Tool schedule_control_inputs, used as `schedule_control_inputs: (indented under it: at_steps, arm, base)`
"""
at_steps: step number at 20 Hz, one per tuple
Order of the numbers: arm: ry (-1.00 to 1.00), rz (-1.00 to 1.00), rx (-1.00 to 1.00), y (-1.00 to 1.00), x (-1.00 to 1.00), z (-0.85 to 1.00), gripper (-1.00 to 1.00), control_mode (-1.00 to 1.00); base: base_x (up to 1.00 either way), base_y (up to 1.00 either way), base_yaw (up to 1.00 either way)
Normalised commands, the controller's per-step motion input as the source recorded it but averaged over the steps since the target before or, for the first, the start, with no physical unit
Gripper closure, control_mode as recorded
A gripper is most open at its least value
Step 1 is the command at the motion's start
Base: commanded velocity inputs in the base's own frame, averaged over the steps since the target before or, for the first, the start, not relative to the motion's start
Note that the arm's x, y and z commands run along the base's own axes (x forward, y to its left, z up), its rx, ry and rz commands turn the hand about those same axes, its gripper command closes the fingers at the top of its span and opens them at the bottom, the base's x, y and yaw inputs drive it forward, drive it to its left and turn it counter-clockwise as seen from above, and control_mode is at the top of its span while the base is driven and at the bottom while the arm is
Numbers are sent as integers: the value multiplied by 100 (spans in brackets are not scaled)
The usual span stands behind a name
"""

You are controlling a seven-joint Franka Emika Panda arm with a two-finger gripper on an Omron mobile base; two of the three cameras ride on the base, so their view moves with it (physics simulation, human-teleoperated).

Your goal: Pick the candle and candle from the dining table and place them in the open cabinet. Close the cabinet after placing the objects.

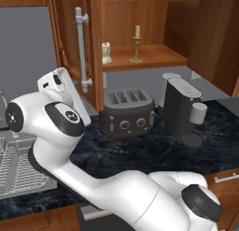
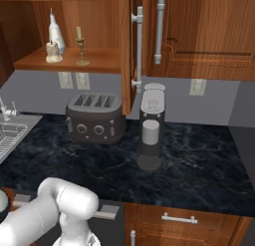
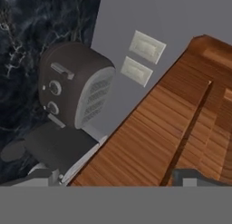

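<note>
Both candles stand on the shelf of the open cabinet [image 1: 154, 54]. The squat cream candle [image 1: 107, 53] [image 2: 52, 52] is on the left. To its right is the slim taper on its gold candlestick [image 1: 137, 44] [image 2: 80, 46]. The left door [image 1: 94, 47] hangs open with its silver handle [image 1: 81, 50] facing left, and the right door [image 2: 126, 51] is open too. My hand sits beside the left door, just below that handle. In the hand view my gripper [image 3: 118, 177] is open, with a wooden panel [image 3: 149, 128] close ahead of its fingertips [image 3: 43, 175]. The dining table is out of view.
On the black marble counter [image 2: 199, 165] under the cabinet are a dark toaster [image 1: 128, 112] [image 2: 94, 118] [image 3: 72, 89] and a coffee machine [image 1: 182, 106] [image 2: 151, 125]. A white bottle [image 2: 56, 33] stands behind the squat candle. A dish rack [image 1: 18, 164] lies at the left.
</note>
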Motion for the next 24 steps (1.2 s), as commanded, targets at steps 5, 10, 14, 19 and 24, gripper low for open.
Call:
schedule_control_inputs:
  at_steps: [5, 10, 14, 19, 24]
  arm:
    - [0, 0, 0, -52, 33, 0, -100, -100]
    - [0, 2, 0, -52, 43, 0, -100, -100]
    - [0, 1, 0, -49, 40, 5, -100, -100]
    - [-1, 1, 0, -44, 39, 3, -100, -100]
    - [-3, 2, 0, -42, 33, 1, -100, -100]
  base:
    - [0, 0, 0]
    - [0, 0, 0]
    - [0, 0, 0]
    - [0, 0, 0]
    - [0, 0, 0]
